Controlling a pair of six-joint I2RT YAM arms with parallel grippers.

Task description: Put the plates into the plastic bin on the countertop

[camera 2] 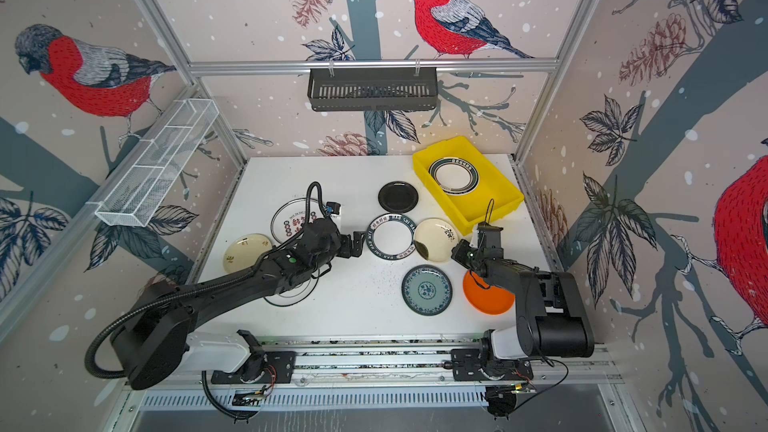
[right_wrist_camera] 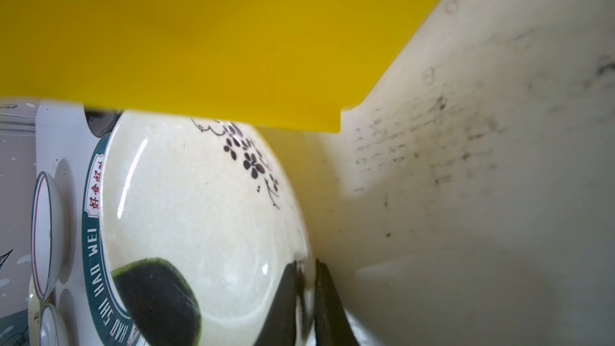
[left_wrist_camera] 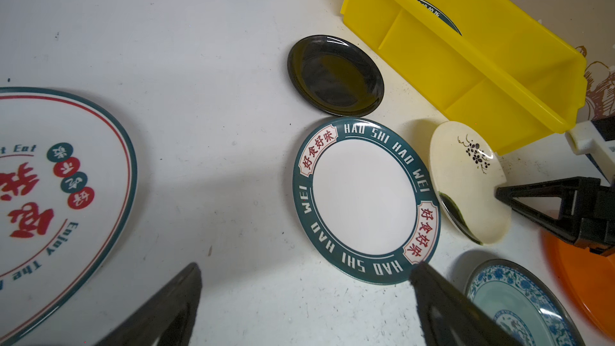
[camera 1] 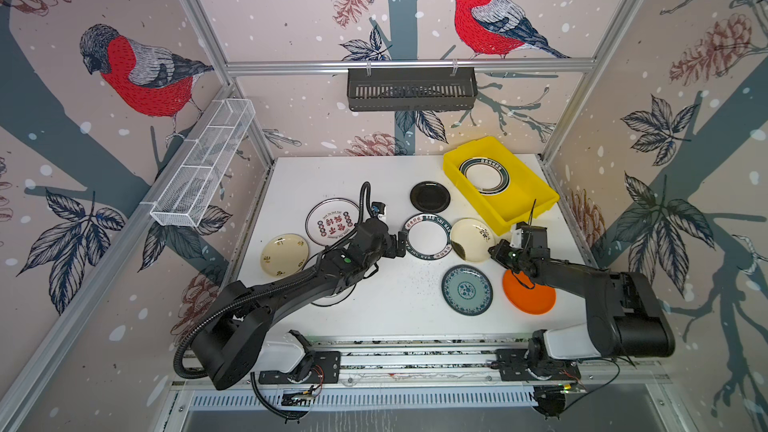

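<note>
One plate (camera 1: 484, 175) lies in the bin (camera 1: 521, 206); the other plates (camera 1: 466, 289) lie on the counter (camera 1: 399, 309). The right gripper (camera 1: 494, 250) pinches the rim of the cream plate (camera 1: 471, 236); the left gripper (camera 1: 401, 245) hangs wide open, empty.

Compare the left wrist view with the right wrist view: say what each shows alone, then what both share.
Only the left wrist view: the teal-patterned plate, the orange plate, the dark-rimmed plate inside the yellow bin, and the left gripper, jaws wide open and holding nothing.
Only the right wrist view: part of the pale yellow plate at the left of the counter.
Both: the right gripper jaws pinching the rim of the cream plate, the yellow bin, the green-rimmed lettered plate and the white countertop.
</note>
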